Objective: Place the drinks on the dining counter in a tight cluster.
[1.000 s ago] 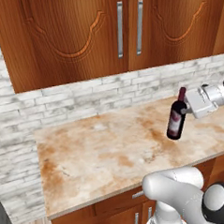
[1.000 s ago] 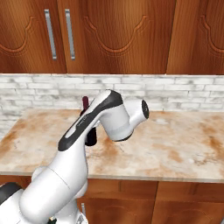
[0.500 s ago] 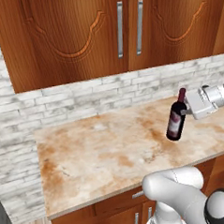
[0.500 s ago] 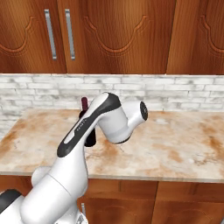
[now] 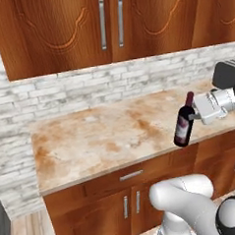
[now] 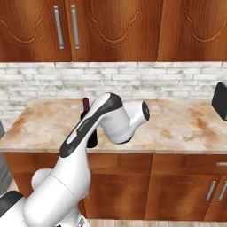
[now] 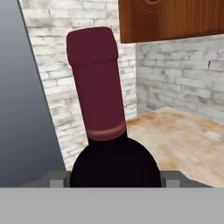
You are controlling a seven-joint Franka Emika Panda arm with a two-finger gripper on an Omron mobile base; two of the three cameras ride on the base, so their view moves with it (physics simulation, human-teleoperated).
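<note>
The dark glass wine bottle with a red foil neck (image 5: 183,125) is the one container in sight; its glass is too dark to tell what is inside, and its neck is capped by the foil. In the left base view it hangs upright, clear of the tan-and-rust marbled stone surface (image 5: 106,140), its base showing close to the front edge of that surface and above the wooden drawer fronts below. The surface is backed by a white brick wall (image 5: 83,87), with brown wooden wall cupboards (image 5: 109,26) bearing grey bar handles above it. A dark, boxy appliance (image 6: 221,100) stands at the right-hand end of the surface near the wall. In the right base view the robot's own white forearm crosses in front of the bottle, so that only the red neck and a sliver of dark body show behind it.

The jaws (image 5: 198,115) reach the bottle from the side, at its shoulder, and are clenched on it: in the hand view the dark shoulder sits squarely between the two grey fingertips (image 7: 56,178), touching both, with the red neck rising straight up the middle of the picture. Beyond the neck that view shows the brick wall, a corner of the marbled surface and the underside of a cupboard.
</note>
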